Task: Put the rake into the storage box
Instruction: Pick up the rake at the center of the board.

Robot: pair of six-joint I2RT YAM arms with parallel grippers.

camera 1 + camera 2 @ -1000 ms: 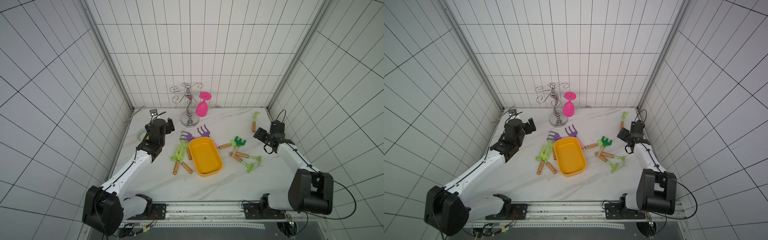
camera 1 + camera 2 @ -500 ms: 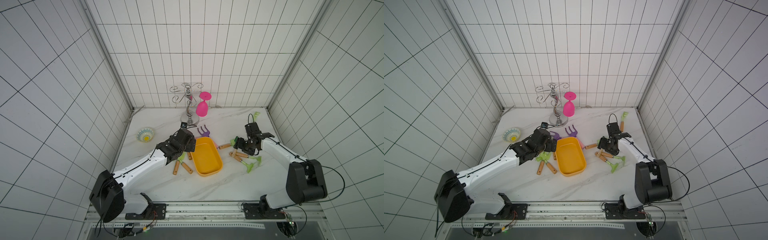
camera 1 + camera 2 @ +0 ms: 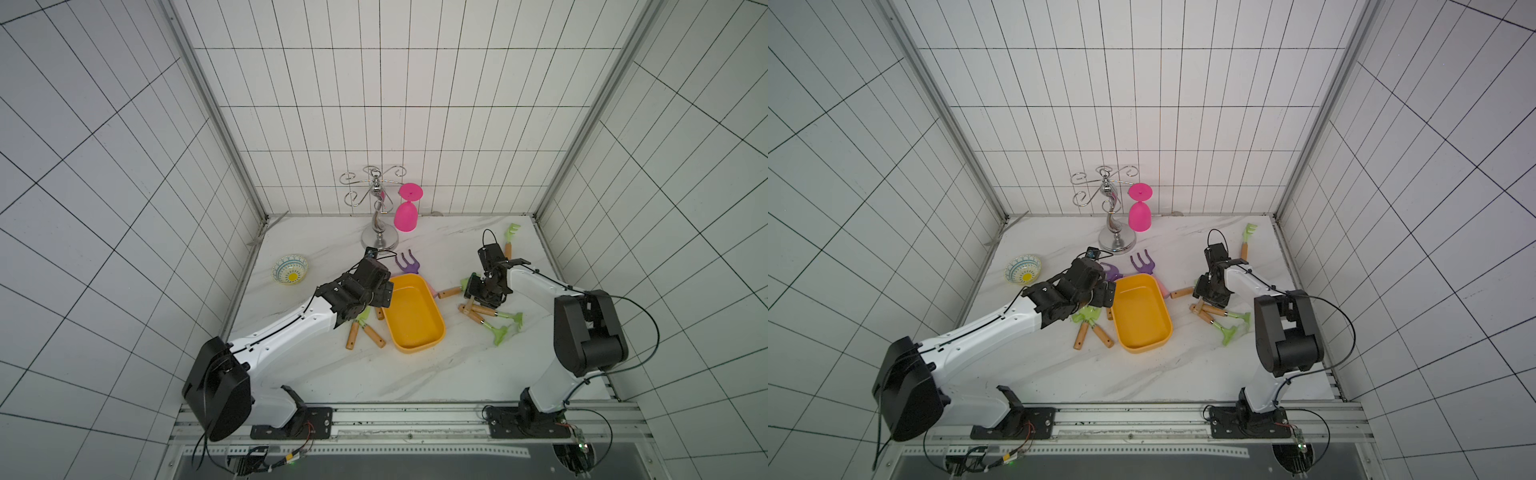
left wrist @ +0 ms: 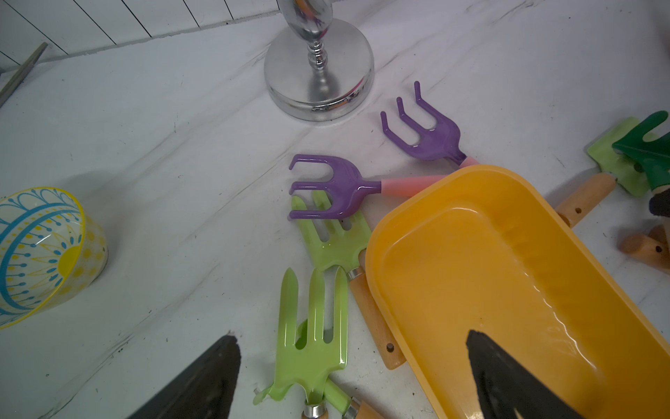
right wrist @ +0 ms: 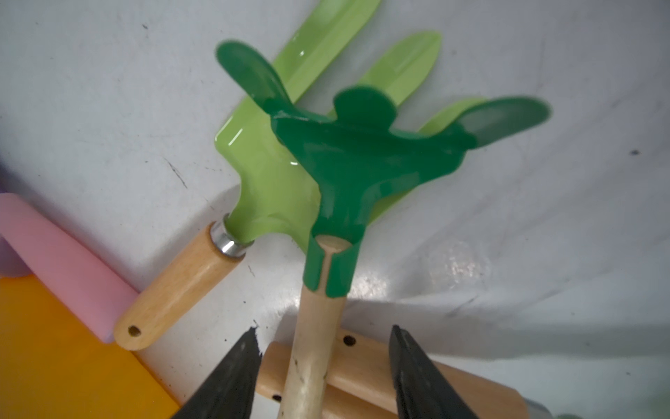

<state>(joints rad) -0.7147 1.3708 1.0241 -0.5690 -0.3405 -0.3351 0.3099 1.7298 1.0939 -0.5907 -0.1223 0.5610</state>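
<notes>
Down at 3 o'clock of the storage box (image 3: 415, 350) sat the right gripper (image 5: 324, 330), its jaws straddling the wooden handle of the dark green rake (image 5: 362, 152). A sliver of gap showed on either side as it closed, with nothing clamped yet. The rake lay outside the box on the marble table (image 3: 332, 374), its head over a light green fork (image 5: 261, 174) and its handle crossing other wooden handles. A pink handle (image 5: 65, 268) ran just beside the box's rim.

At 9 o'clock of the box, the left gripper (image 4: 351, 335) hung spread wide and empty, one finger (image 4: 507, 381) above the box and a pale green fork (image 4: 311, 326) below. Two purple rakes (image 4: 333, 185) lay around 11 o'clock. The chrome stand (image 3: 379, 239) stood at 12, and the patterned bowl (image 3: 291, 270) sat well apart at 9.
</notes>
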